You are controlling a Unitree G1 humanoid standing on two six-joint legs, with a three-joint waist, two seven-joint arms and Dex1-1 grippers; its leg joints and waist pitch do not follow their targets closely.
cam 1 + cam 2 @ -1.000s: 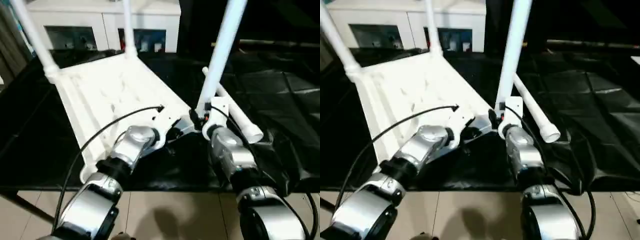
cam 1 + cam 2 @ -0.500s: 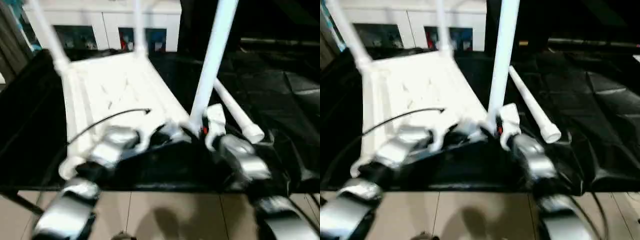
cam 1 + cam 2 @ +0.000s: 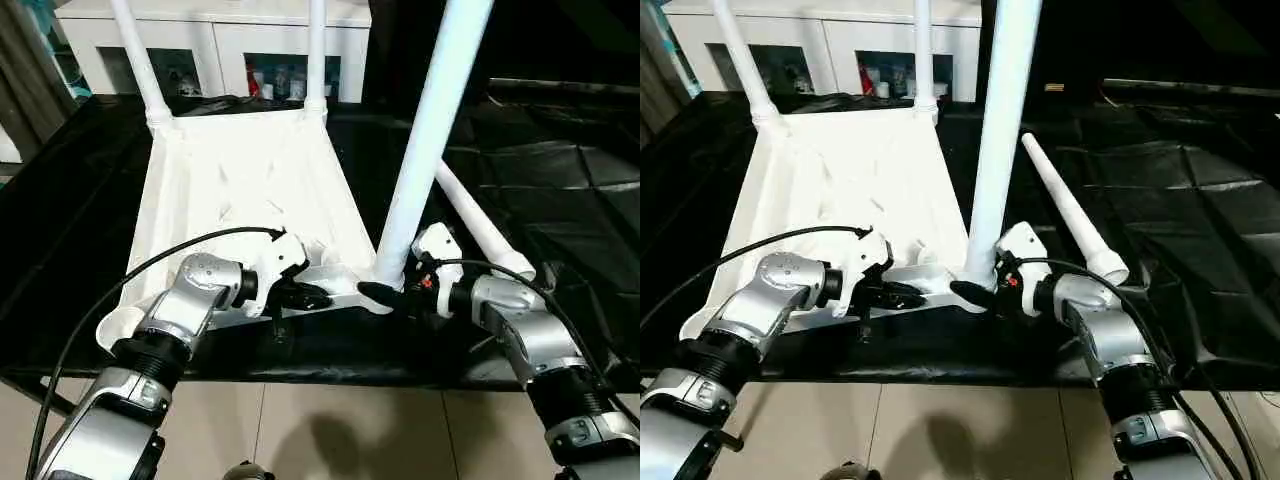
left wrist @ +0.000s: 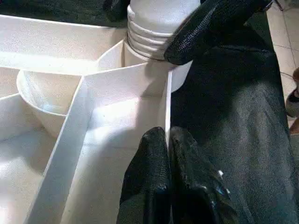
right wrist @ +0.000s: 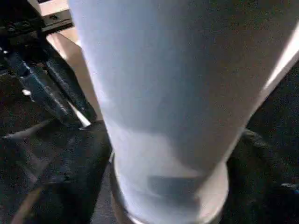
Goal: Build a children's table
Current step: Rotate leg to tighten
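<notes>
The white children's table lies upside down on a black sheet covering the tabletop, its ribbed underside facing up. Two legs stand in the far corner sockets, their upper ends cut off by the frame, and glare washes out most of the ribs. At the near edge the left end effector has its black fingers pressed together on the thin rim wall, which runs up between them; the left forearm hides the table's near left part. A third leg rises from the near right socket, its top out of frame too. The right end effector sits at this leg's base with fingers spread around it; whether they press the leg is hard to make out. The fourth leg lies loose on the sheet, its thick end partly behind the right wrist.
</notes>
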